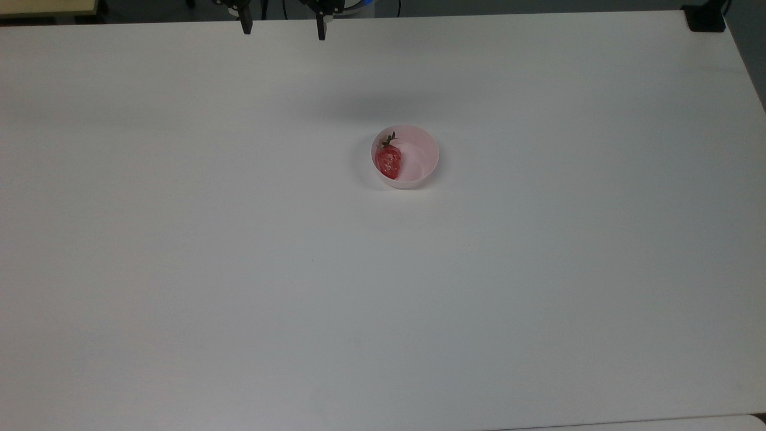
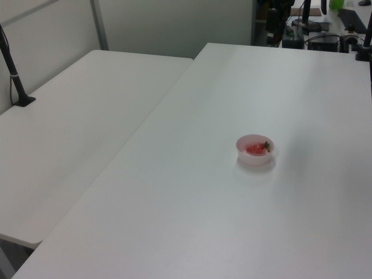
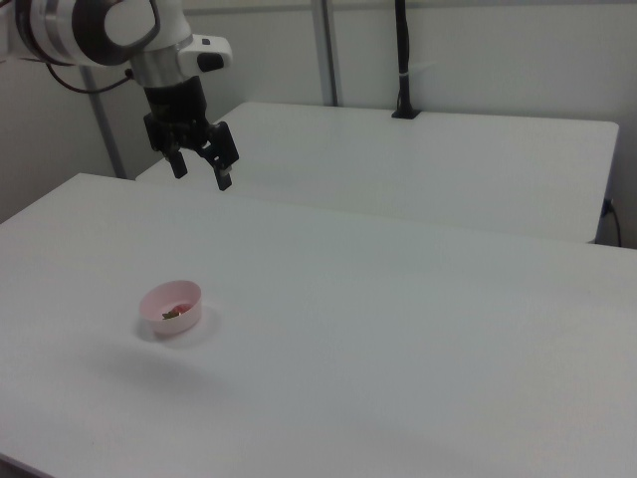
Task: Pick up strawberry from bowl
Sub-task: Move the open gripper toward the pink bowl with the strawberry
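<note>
While the gripper [image 3: 202, 177] hangs high with fingers spread apart, the strawberry [image 1: 389, 160] lies inside the bowl [image 1: 422, 170]. It rests against the wall at the top view's left, stem up.

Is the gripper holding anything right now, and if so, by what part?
Nothing is held. The gripper hangs open above the table, and the strawberry lies in the bowl.

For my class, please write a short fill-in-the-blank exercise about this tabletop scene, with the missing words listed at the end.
1. The strawberry lies inside the pink ____.
2. In the top view, the strawberry sits against the bowl's ____ side.
3. The pincer hangs above the table with its fingers ____.
4. The table's colour is ____.

Missing words: bowl; left; open; white
</note>
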You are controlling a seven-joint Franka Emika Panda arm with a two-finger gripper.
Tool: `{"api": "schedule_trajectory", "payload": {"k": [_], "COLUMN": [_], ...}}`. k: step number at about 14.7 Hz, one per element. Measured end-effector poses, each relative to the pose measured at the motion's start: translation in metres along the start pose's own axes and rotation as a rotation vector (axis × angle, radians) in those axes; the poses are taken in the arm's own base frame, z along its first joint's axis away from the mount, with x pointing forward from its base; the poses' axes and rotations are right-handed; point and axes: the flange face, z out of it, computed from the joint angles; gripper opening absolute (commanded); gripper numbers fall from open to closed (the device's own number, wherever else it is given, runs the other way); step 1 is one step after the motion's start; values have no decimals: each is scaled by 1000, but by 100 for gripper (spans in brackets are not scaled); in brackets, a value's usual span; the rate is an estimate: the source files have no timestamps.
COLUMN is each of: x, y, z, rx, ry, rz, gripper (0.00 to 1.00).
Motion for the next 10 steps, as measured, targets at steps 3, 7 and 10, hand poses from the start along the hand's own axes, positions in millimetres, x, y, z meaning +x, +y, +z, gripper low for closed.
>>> {"api": "schedule_trajectory", "payload": {"k": [3, 7, 10], "x": [0, -1, -1], "y": [-3, -9, -10], "z": [5, 15, 16], "rx": [0, -1, -1], "ry": [-9, -30, -31], "rz": [-10, -21, -22], "gripper": [100, 100, 100]}}
